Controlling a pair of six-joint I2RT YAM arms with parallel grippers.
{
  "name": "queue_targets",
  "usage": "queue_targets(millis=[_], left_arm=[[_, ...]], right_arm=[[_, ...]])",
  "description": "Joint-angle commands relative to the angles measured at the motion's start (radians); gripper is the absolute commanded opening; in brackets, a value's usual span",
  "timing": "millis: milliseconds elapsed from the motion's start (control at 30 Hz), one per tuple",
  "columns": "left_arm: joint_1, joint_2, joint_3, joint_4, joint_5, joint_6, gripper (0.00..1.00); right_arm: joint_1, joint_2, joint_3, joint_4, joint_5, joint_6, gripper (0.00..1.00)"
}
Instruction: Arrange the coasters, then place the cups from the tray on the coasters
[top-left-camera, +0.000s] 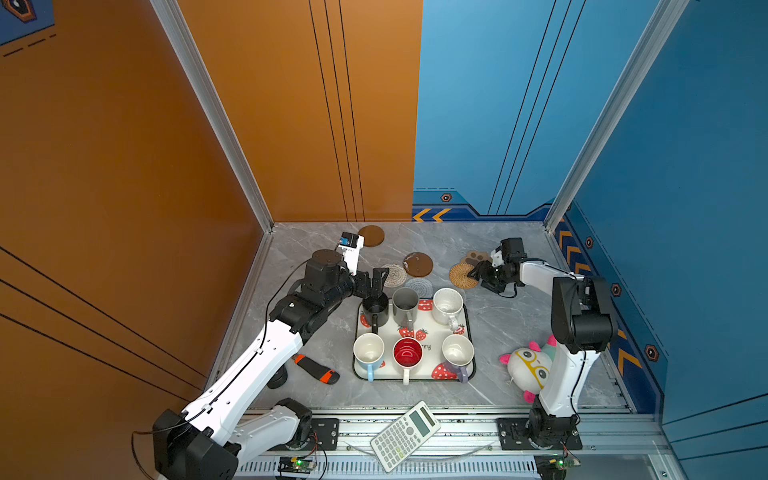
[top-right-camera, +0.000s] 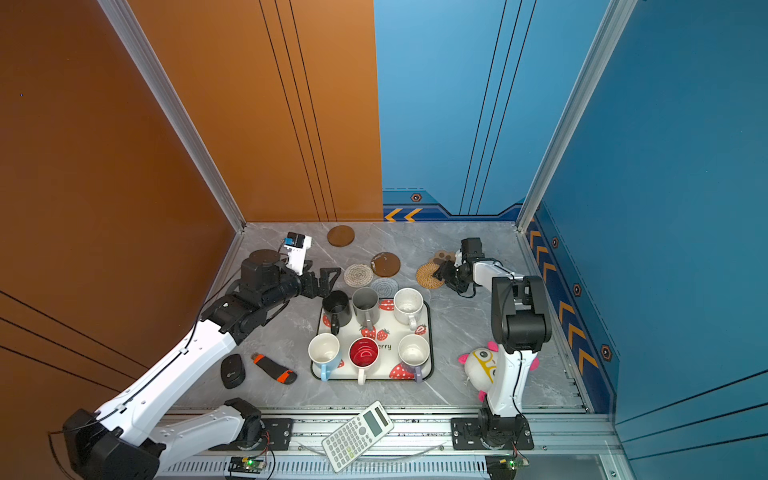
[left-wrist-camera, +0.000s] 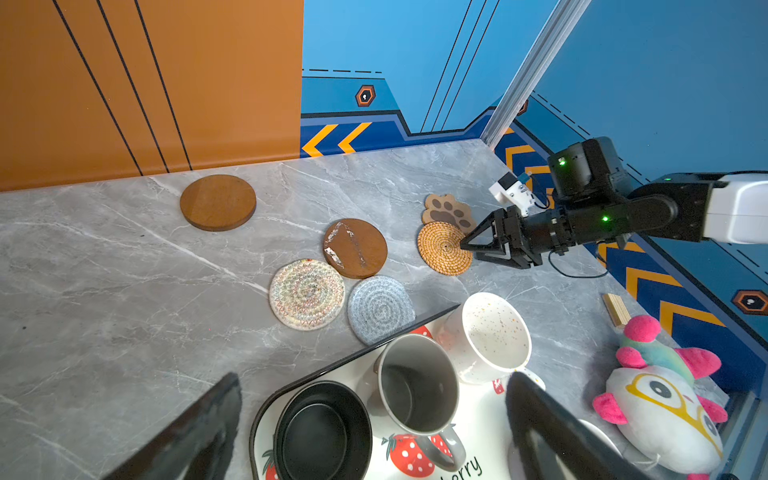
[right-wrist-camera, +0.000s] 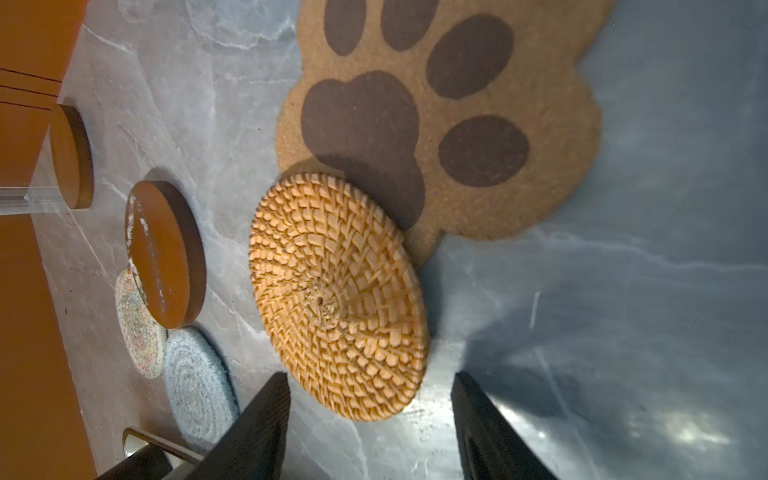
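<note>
Six cups stand on the strawberry tray (top-left-camera: 415, 379): black (top-left-camera: 375, 309), grey (top-left-camera: 405, 303), speckled (top-left-camera: 448, 305), light blue (top-left-camera: 368, 351), red-inside (top-left-camera: 407, 352), lavender (top-left-camera: 457, 353). Behind it lie the coasters: a brown disc (top-left-camera: 371, 235), a scratched brown disc (top-left-camera: 417, 264), white woven (top-left-camera: 394, 275), grey woven (top-left-camera: 419, 287), tan woven (top-left-camera: 462, 275) and paw-shaped (top-left-camera: 476, 257). The tan one overlaps the paw's edge (right-wrist-camera: 457, 124). My left gripper (top-left-camera: 376, 286) hovers open over the black and grey cups (left-wrist-camera: 415, 386). My right gripper (right-wrist-camera: 370, 378) is open, its tips either side of the tan coaster's near edge (right-wrist-camera: 332, 291).
A plush toy (top-left-camera: 530, 368) lies right of the tray by the right arm's base. A black-and-orange tool (top-left-camera: 316, 369) and a black puck (top-right-camera: 232, 371) lie left of it. A calculator (top-left-camera: 405, 436) rests on the front rail. A wooden block (left-wrist-camera: 616, 309) sits by the right wall.
</note>
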Motion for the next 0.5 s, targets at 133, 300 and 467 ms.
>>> queue_targets(millis=[133, 300, 467], left_arm=[[-0.016, -0.021, 0.017, -0.020, -0.026, 0.007, 1.00], [-0.018, -0.019, 0.021, -0.021, -0.025, 0.007, 1.00], [-0.018, -0.020, 0.024, -0.025, -0.028, 0.010, 1.00]], right_arm=[[-0.020, 0.054, -0.014, 0.070, -0.055, 0.047, 0.54], [-0.018, 0.077, -0.025, 0.140, -0.101, 0.097, 0.40], [-0.003, 0.083, -0.020, 0.152, -0.104, 0.106, 0.25]])
